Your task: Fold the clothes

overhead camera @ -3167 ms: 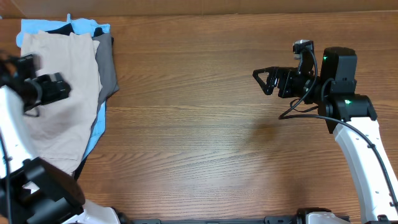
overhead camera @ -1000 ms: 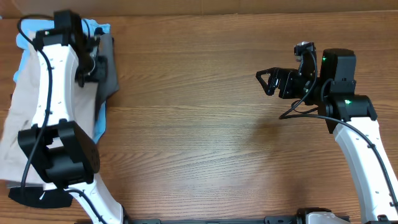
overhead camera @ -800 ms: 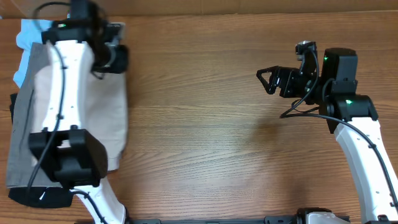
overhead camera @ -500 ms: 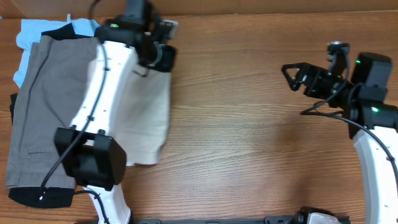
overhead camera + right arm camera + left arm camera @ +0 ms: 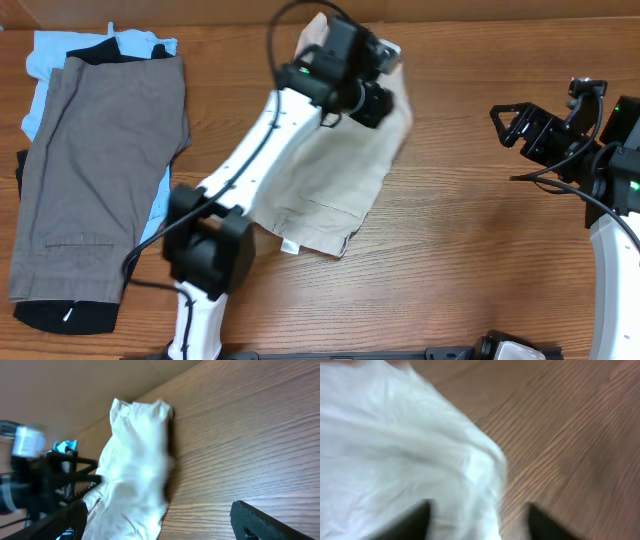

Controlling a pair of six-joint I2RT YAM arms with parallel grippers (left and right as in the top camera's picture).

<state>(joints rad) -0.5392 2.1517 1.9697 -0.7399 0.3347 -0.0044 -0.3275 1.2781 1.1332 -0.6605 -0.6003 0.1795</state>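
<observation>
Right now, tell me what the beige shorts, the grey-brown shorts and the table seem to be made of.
The beige shorts: soft woven cloth, likely cotton, matte; it drapes and rumples. The grey-brown shorts: similar matte woven cloth, lying flat with stitched seams. The table: wood or wood-look laminate, low sheen; running grain lines, which one I cannot tell.

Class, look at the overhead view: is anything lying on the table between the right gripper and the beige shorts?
Nothing visible: only bare wooden table separates the right gripper from the beige shorts.
</observation>
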